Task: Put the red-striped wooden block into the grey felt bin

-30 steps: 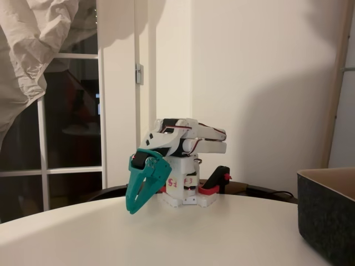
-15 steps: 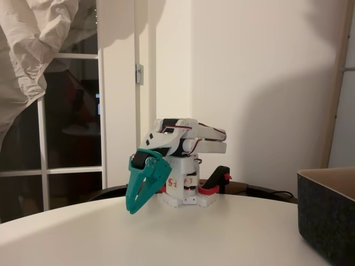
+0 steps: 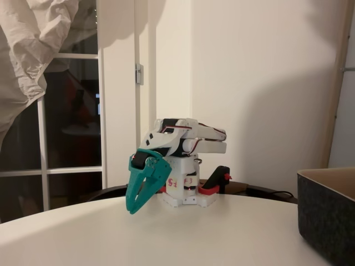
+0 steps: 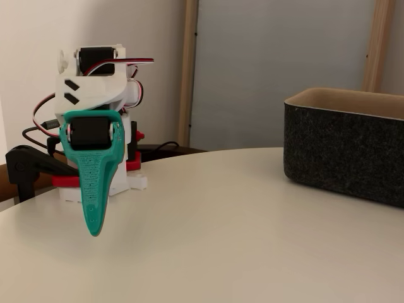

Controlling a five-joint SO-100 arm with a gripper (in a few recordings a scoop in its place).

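Round white table (image 3: 233, 233), top pale, with a dark grey basket at right in both fixed views; glazed door (image 3: 72, 138) with white bars at left, dark behind the panes; crumpled pale sheet (image 3: 33, 44) hanging at upper left. Black clamp (image 4: 25, 170) at the table's edge; wooden uprights (image 4: 188, 69) against the wall.
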